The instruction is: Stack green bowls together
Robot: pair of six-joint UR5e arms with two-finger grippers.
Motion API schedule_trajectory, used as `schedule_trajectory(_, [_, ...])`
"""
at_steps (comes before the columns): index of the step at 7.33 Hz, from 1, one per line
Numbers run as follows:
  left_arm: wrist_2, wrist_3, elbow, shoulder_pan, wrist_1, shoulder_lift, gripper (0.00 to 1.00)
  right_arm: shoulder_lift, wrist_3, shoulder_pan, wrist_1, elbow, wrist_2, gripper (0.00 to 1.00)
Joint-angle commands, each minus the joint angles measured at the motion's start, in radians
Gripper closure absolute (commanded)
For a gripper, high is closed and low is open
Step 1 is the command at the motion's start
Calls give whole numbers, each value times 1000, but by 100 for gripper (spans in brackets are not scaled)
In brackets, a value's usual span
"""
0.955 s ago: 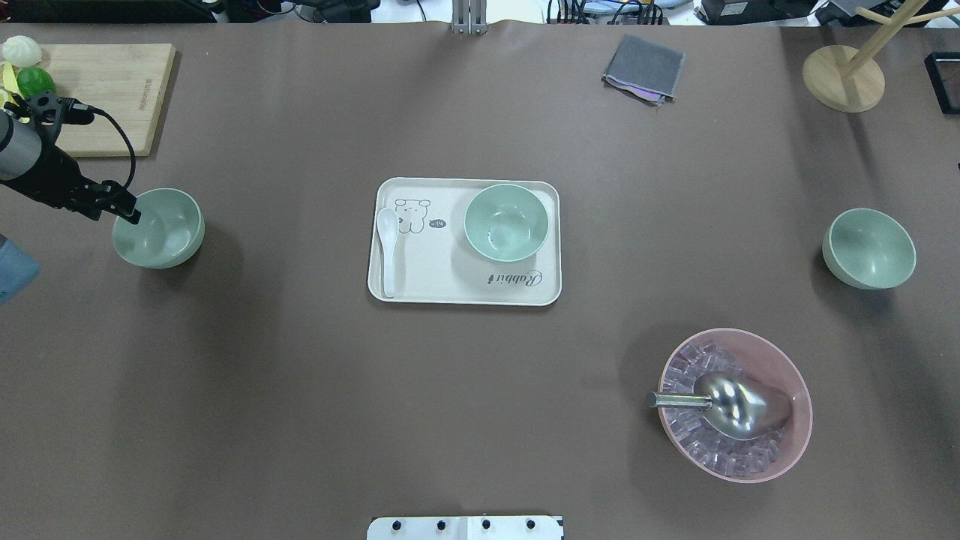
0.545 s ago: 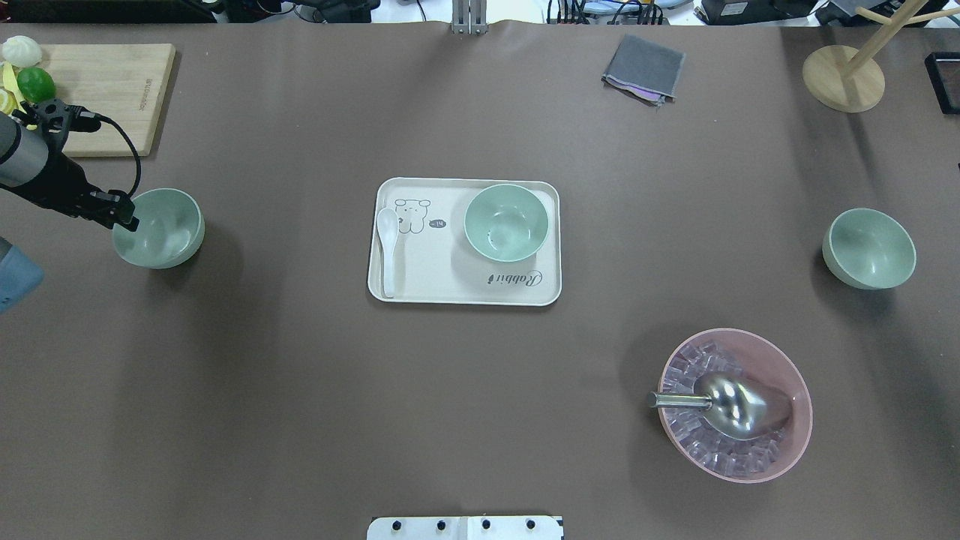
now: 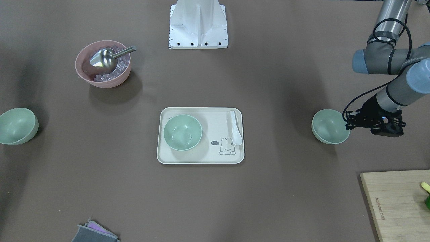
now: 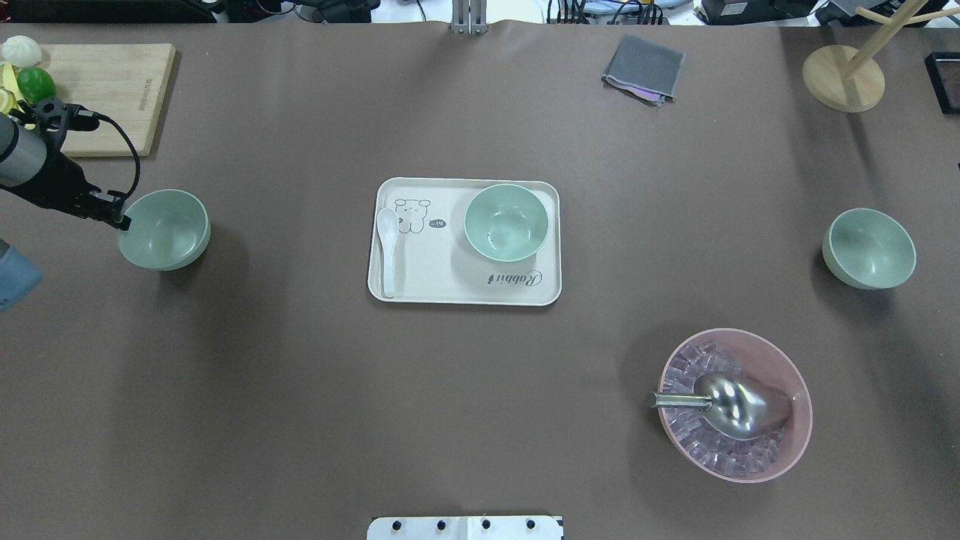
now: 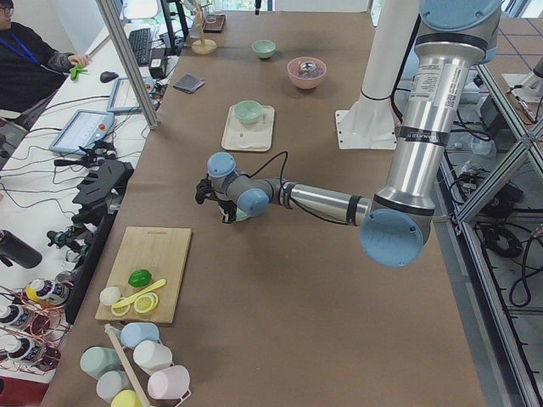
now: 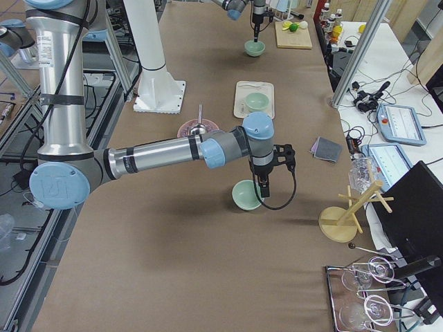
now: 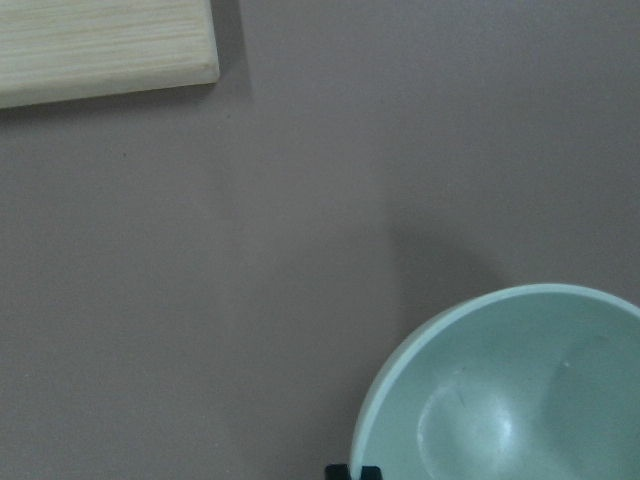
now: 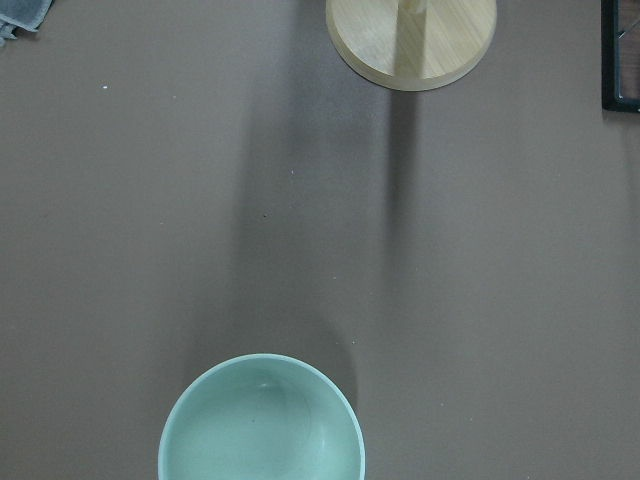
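Currently, the first green bowl (image 4: 505, 223) sits upright on the tray (image 4: 420, 281), in its far right corner as the robot sees it. The second green bowl (image 4: 165, 229) is well off the tray toward the robot's left. The left gripper (image 4: 120, 222) is clamped on its rim, on the side away from the tray. The third green bowl (image 4: 868, 248) stands well off the tray's right side. The right gripper (image 6: 265, 188) hangs at its edge; whether the fingers are apart or together cannot be told.

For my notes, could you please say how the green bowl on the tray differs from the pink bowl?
The pink bowl is larger than the green bowl. The pink bowl holds ice and a scoop; the green bowl is empty. The green bowl sits on a tray, the pink bowl on the table. Both are round.
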Motion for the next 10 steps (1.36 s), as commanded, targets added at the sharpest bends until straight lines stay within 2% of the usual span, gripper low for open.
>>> schedule_trajectory(1, [-47,-59,-48,0,32,-8,100,0,-2,0,0,0,-1,0])
schedule_trajectory(3, [-69,-165,-112,2,97,-63,100,-5,-2,2,0,-2,-1,0])
schedule_trajectory(4, [-70,-222,-152,2,181,-120,100,-14,-2,2,0,-5,-2,0])
schedule_trajectory(6, [-63,-358,-253,66,375,-250,100,-15,-2,2,-12,-26,-60,0])
schedule_trajectory(7, [-58,-473,-261,102,398,-323,100,-12,0,2,-11,-47,-62,0])
schedule_trajectory(8, [-29,-574,-261,148,400,-382,100,0,44,0,-12,-63,-62,0])
schedule_trajectory(10, [105,-729,-255,268,409,-469,100,12,117,-28,-3,-80,-62,0])
